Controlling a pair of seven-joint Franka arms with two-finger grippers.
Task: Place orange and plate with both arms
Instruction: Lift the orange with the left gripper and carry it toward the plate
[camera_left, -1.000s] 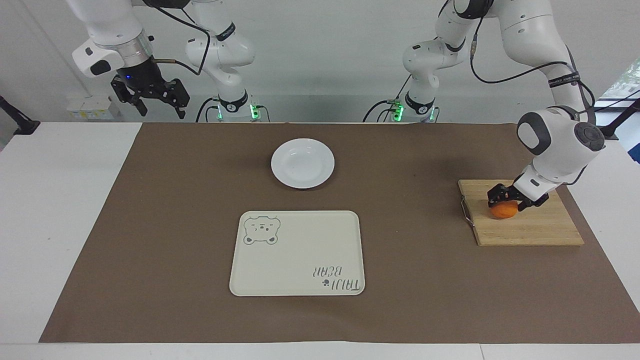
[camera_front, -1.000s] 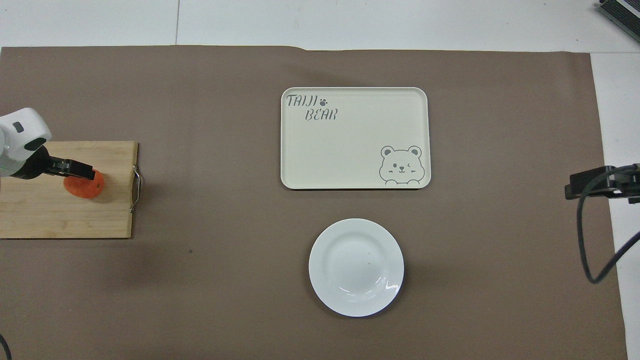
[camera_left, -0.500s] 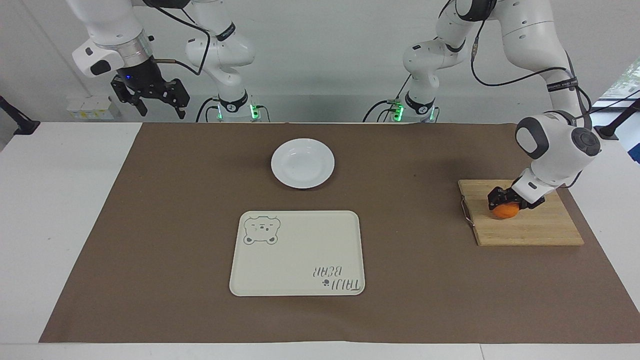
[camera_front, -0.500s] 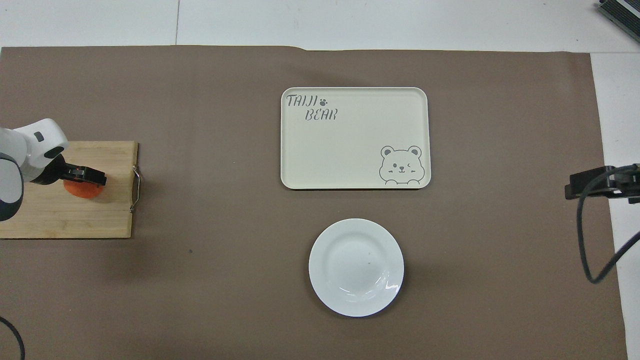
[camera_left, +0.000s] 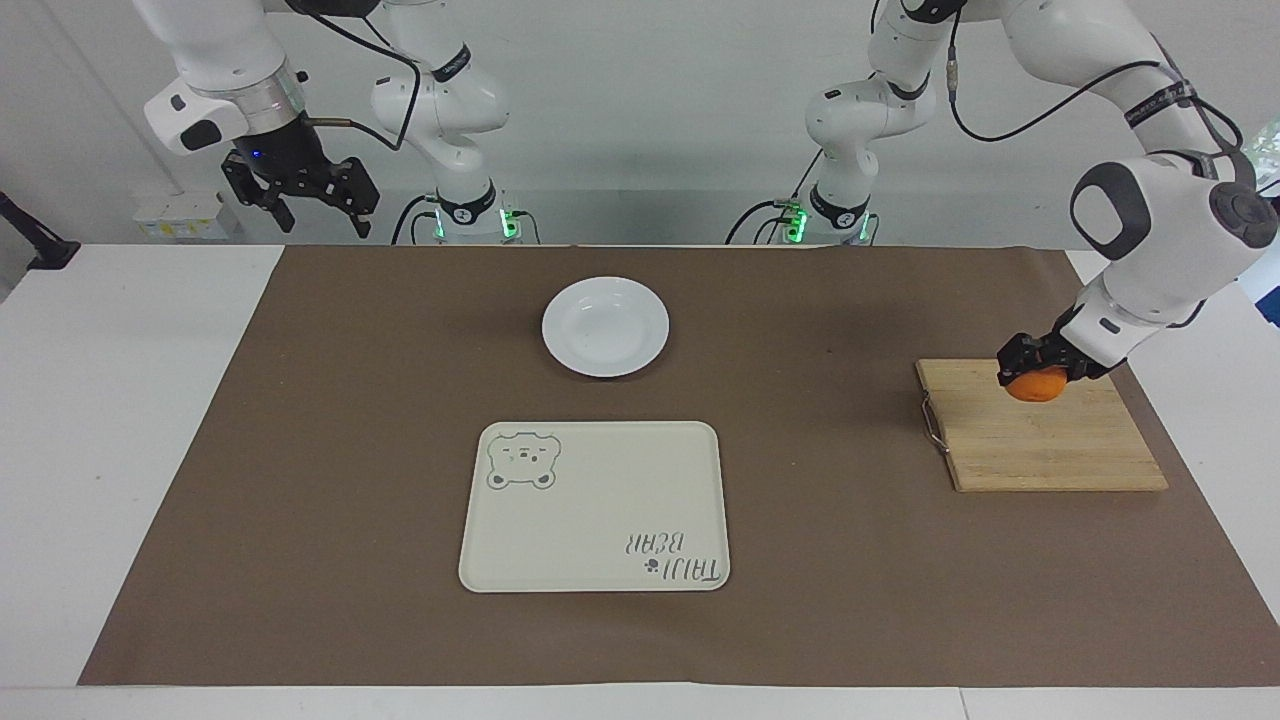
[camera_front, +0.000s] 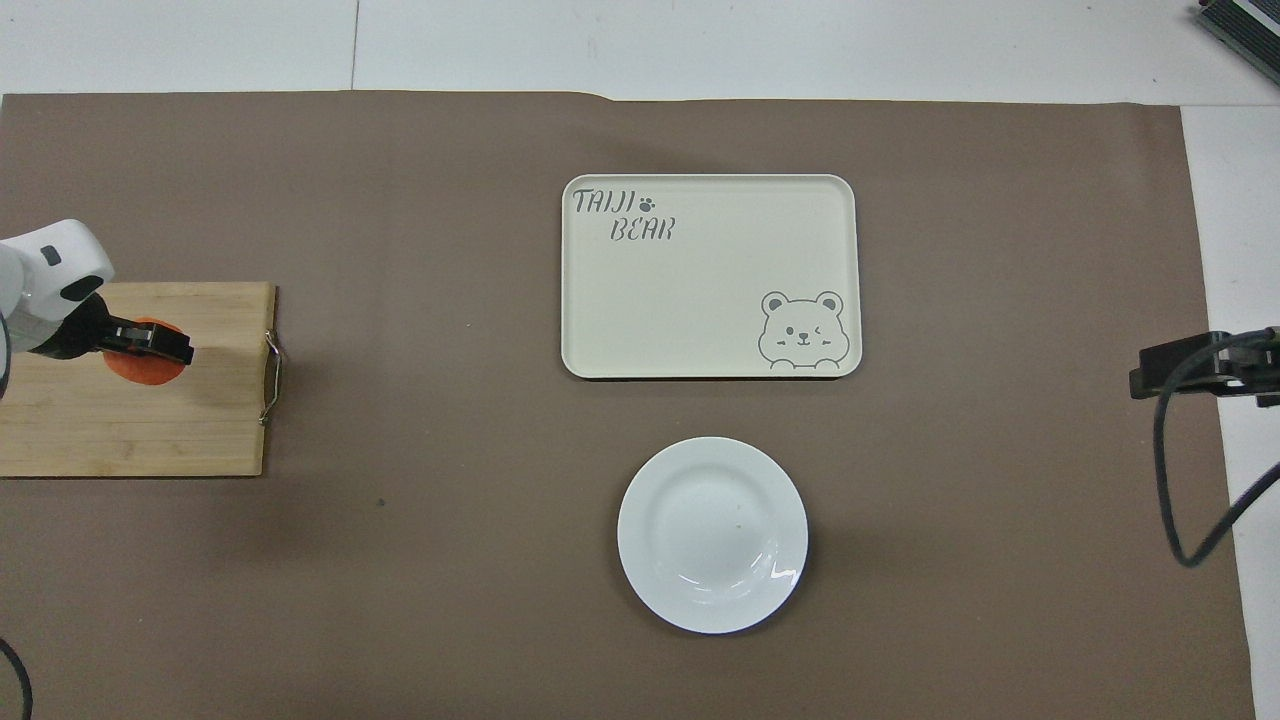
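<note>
My left gripper (camera_left: 1035, 368) is shut on the orange (camera_left: 1037, 386) and holds it a little above the wooden cutting board (camera_left: 1050, 450) at the left arm's end of the table. In the overhead view the left gripper (camera_front: 150, 345) partly covers the orange (camera_front: 140, 366). The white plate (camera_left: 605, 326) sits on the brown mat near the robots, in the middle; it also shows in the overhead view (camera_front: 712, 534). My right gripper (camera_left: 310, 195) waits raised over the right arm's end of the table, fingers spread; only its tip (camera_front: 1185, 367) shows in the overhead view.
A cream tray with a bear drawing (camera_left: 595, 505) lies flat, farther from the robots than the plate, also seen from overhead (camera_front: 710, 276). The cutting board (camera_front: 130, 420) has a metal handle (camera_left: 932, 422) on its side toward the middle. A brown mat (camera_left: 830, 560) covers the table.
My left gripper has lifted the orange off the cutting board and drawn it toward the robots. The right arm has not moved.
</note>
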